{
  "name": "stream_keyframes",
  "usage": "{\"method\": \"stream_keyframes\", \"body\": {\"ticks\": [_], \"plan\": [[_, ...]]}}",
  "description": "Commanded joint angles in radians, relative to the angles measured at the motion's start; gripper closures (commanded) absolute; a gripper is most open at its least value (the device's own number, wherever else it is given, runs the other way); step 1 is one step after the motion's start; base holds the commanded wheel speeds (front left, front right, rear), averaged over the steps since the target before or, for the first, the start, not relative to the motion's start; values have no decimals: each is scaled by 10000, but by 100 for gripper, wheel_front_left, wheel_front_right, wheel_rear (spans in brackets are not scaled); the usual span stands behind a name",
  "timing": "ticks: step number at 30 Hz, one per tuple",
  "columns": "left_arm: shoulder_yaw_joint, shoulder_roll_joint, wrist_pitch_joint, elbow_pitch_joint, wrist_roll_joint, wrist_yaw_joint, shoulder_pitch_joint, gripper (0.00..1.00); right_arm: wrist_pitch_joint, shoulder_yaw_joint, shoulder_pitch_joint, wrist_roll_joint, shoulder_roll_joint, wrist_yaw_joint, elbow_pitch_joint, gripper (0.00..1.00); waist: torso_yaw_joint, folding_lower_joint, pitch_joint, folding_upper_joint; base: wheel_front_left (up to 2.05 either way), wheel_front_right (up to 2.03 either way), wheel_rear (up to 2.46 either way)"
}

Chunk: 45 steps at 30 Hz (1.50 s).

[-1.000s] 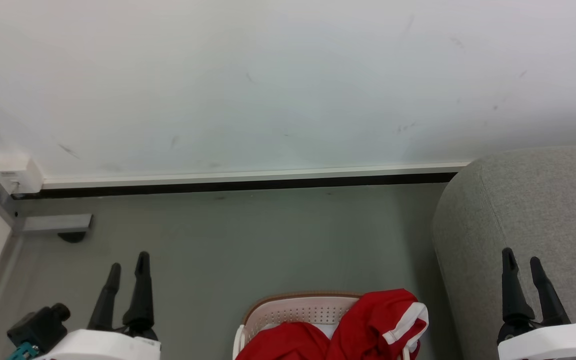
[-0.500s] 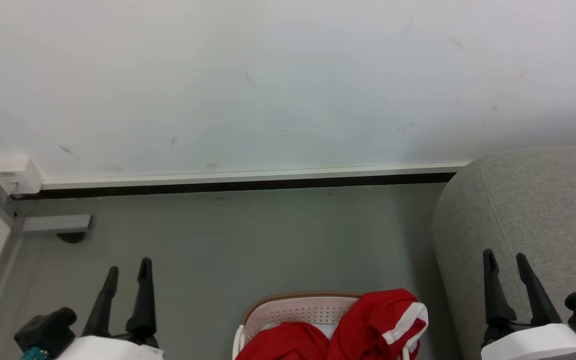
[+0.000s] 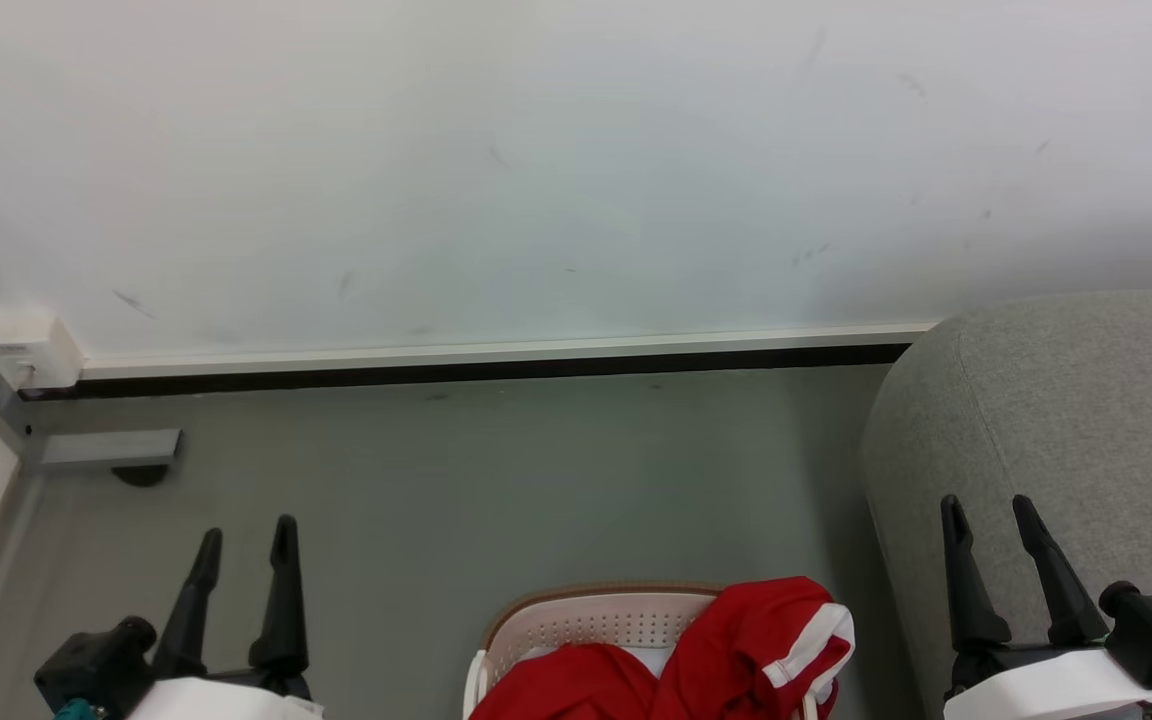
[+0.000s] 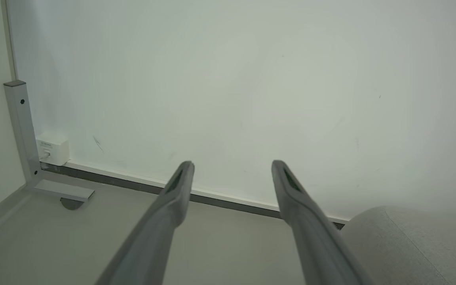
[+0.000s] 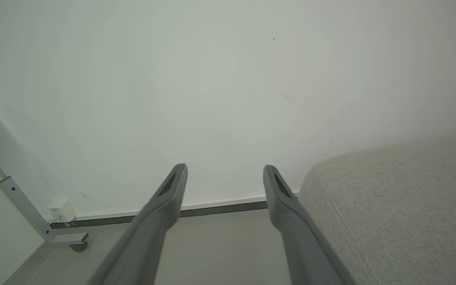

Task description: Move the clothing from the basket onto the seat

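Bright red clothing (image 3: 726,650) with a white band lies heaped in the cream basket (image 3: 591,618), which has a brown rim and sits at the bottom middle of the head view; one piece drapes over the basket's right side. The grey seat (image 3: 1066,410) rises at the right, also seen as the seat (image 4: 406,241) and the seat (image 5: 402,206) in the wrist views. My left gripper (image 3: 246,530) hangs open at the lower left, empty. My right gripper (image 3: 988,508) stands open in front of the seat, empty. Both wrist views show the left gripper (image 4: 232,166) and right gripper (image 5: 225,169) with fingers spread apart.
A white wall (image 3: 536,170) with a dark skirting strip (image 3: 476,372) runs across ahead. A metal frame foot (image 3: 111,450) and a small white socket box (image 3: 28,350) stand at the left corner. Grey floor (image 3: 536,480) lies between basket and wall.
The left gripper has stayed nearly in place in the head view; the right one has shifted left. Both stay open. The clothing and basket have not moved.
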Motion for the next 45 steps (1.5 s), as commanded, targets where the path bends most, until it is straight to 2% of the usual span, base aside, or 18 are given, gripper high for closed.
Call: {"method": "stream_keyframes", "body": {"ticks": [1,30,37,45], "plan": [[54,-1,-87,-82,337,21,81,0,-114,57,-147,-279,-53,-15,-85,0,-30,0,-1,0,0,0,0],[227,-91,-650,-126,2703,-95,126,0,-688,333,-181,-2236,6,-20,-119,0,-19,0,-52,0,0,0,0],[294,-106,-754,-115,3085,-113,61,0,-787,350,-98,-2639,10,-21,-175,0,-37,0,-71,0,0,0,0],[352,-126,-743,32,2979,-163,7,0,-767,284,-52,-2429,20,-21,-115,0,-82,0,-70,0,0,0,0]]}}
